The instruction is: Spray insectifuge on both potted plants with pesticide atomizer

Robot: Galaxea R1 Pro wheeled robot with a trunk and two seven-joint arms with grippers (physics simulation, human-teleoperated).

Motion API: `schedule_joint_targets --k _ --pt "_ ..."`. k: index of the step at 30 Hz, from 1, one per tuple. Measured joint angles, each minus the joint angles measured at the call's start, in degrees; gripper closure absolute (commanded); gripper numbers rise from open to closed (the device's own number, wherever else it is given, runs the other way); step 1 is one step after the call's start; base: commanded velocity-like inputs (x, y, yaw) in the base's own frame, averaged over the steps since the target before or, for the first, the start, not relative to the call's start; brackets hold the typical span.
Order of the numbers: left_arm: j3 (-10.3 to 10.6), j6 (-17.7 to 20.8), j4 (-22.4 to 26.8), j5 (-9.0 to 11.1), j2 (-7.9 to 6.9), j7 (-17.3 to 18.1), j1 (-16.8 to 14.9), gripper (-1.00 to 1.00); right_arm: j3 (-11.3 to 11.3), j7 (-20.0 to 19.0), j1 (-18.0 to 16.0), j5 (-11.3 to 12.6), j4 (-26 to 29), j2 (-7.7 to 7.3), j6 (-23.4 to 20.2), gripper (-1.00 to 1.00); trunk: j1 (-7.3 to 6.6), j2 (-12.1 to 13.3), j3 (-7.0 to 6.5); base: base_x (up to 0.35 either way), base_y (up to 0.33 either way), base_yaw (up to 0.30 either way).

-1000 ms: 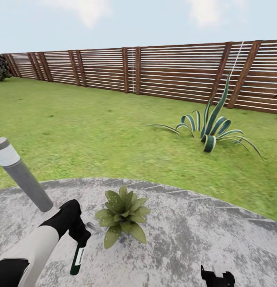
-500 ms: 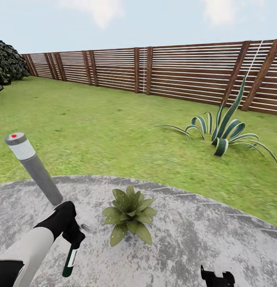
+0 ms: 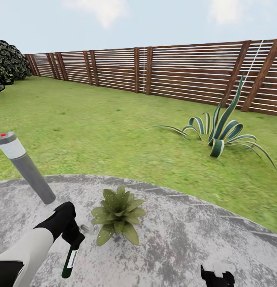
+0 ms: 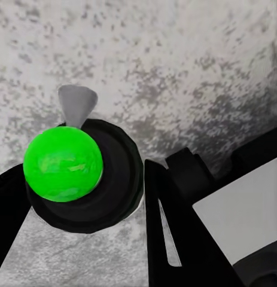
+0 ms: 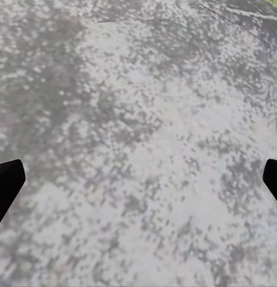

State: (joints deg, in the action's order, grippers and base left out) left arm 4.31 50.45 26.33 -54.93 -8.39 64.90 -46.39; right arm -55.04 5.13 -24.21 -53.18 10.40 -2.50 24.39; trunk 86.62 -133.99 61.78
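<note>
Pesticide atomizer [image 3: 70, 255] hangs clamped in the left end effector [image 3: 72, 239] right beside the potted plant [image 3: 116, 215] on the paved round [image 3: 194, 239], so I'd aim its nozzle at the leaves; right end effector [image 3: 217, 276] spread wide, empty.

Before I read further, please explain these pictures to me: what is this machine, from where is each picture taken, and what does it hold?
These are simulator pictures of a wheeled robot with two arms, standing in a garden. The large picture comes from a camera on its head, looking forward and down. The other two come from cameras near each gripper, looking along its fingers.

In the head view, the left gripper is shut on the pesticide atomizer, a dark green bottle with a white label. The left wrist view looks down on the bottle's bright green top.

Beside it, a potted plant with broad olive leaves sits on the grey paved round. A grey bollard light stands at the paving's edge. Beyond lie the lawn, a striped agave and the wooden fence.

The right gripper is open above bare paving.
</note>
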Motion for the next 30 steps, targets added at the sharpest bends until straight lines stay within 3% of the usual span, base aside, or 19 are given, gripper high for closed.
schedule_joint_targets --k 8,12,24,30 --pt "0.1 0.0 -0.2 0.1 0.2 0.0 1.1 1.0 0.0 0.0 0.0 0.0 0.0 0.02 0.0 -1.0 0.01 0.0 0.0 0.032 -0.025 0.268" --pt "0.1 0.0 -0.1 0.1 0.42 0.0 1.1 1.0 0.0 -0.1 0.0 0.0 0.0 -0.12 0.0 -1.0 0.01 0.0 0.0 -0.016 -0.046 0.065" --pt "0.0 0.0 0.6 0.3 0.17 -0.1 1.1 1.0 0.0 -0.1 0.0 -0.1 0.1 -0.21 0.1 -1.0 0.01 0.0 0.0 -0.061 -0.251 0.004" --pt "0.0 0.0 0.6 0.3 0.19 -0.4 1.2 1.0 0.0 -0.1 0.0 -0.1 0.0 -0.12 0.1 -1.0 0.01 0.0 0.0 0.0 -0.272 0.167"
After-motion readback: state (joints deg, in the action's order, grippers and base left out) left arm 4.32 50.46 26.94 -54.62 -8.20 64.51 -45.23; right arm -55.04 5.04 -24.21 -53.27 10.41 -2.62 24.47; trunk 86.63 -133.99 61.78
